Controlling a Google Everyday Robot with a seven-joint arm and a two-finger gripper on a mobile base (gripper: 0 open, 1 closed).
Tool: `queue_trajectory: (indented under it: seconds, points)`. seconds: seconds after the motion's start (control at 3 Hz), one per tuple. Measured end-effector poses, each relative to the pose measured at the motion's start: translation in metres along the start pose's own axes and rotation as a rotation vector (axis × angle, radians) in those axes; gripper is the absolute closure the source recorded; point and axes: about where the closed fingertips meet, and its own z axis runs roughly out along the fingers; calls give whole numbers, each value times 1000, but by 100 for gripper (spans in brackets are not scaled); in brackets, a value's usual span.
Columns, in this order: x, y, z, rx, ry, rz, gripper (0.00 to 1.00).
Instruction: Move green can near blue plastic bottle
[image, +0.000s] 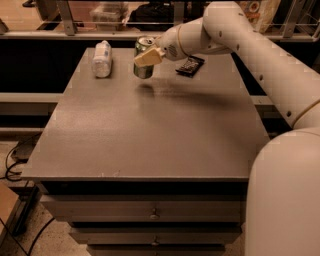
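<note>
The green can (143, 68) is upright with its silver top showing, held above the grey table (150, 130) near the far edge. My gripper (147, 56) is shut on the can, with a tan finger (148, 58) across its side. The blue plastic bottle (102, 59), clear and whitish with a white label, lies on its side at the table's far left, a short way left of the can. The white arm reaches in from the right.
A small dark snack packet (190, 65) lies on the table to the right of the can, under the arm. The table has drawers (154, 215) below. Cables (15, 160) lie on the floor at left. A shelf with clutter runs behind the table.
</note>
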Motion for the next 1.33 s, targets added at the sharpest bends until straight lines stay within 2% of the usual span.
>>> queue_trajectory:
  seconds: [0.33, 0.67, 1.33]
  points:
    - [1, -12, 38, -17, -13, 24, 96]
    - [0, -13, 59, -44, -22, 31, 73]
    - [-15, 3, 86, -108, -44, 7, 26]
